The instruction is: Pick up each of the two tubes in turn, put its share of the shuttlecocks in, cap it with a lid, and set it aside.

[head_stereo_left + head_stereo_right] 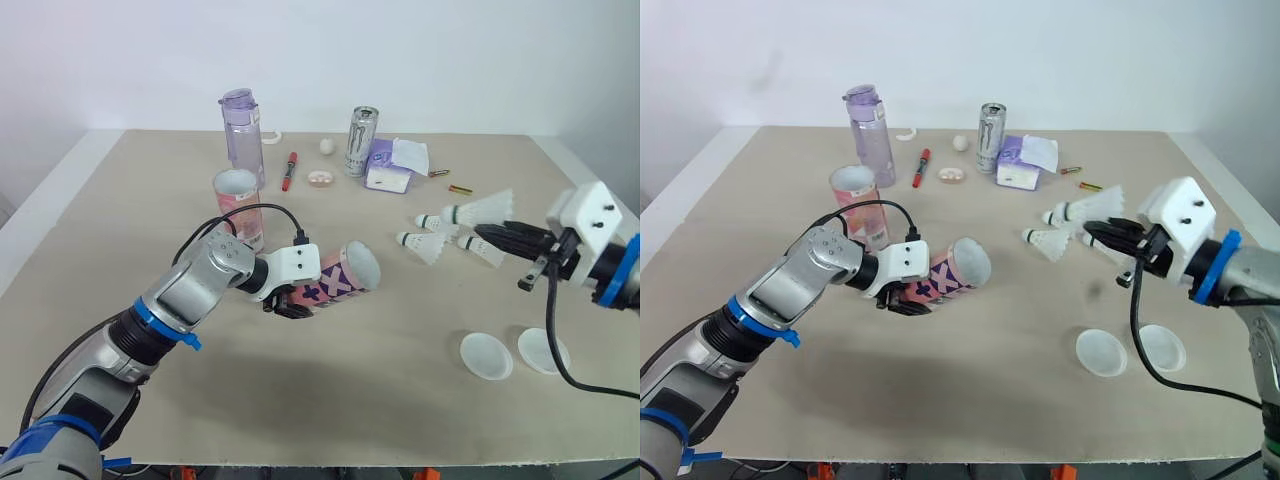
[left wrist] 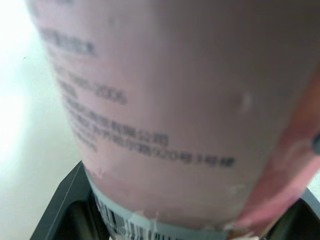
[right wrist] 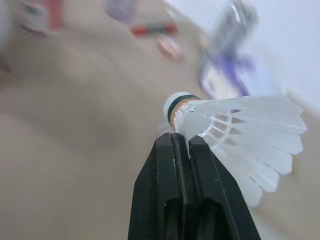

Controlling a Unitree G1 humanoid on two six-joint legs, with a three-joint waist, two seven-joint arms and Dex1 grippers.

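Here, the left jaws are clamped on a pink and purple patterned tube (image 1: 340, 275), which is tipped onto its side just above the bench (image 1: 400, 410), its open mouth facing the robot's right. In the left wrist view the tube's printed wall sits between the two black fingers (image 2: 65, 200). A second tube (image 1: 238, 205), pink, stands upright on the bench behind the held one, just in front of a clear water bottle (image 1: 243, 135).

The right jaws are pressed together on the feather skirt of a white shuttlecock (image 3: 240, 125), close behind its green-banded cork, and hold it above the bench at the robot's right. Other shuttlecocks (image 1: 422, 244) lie on the bench just beside those fingers, between them and the held tube. Two round white lids (image 1: 486, 355) lie flat side by side near the front right edge.

Further back stand a drink can (image 1: 361, 140) and a purple tissue pack (image 1: 395, 165), with a red pen (image 1: 289, 170) lying near the bottle.
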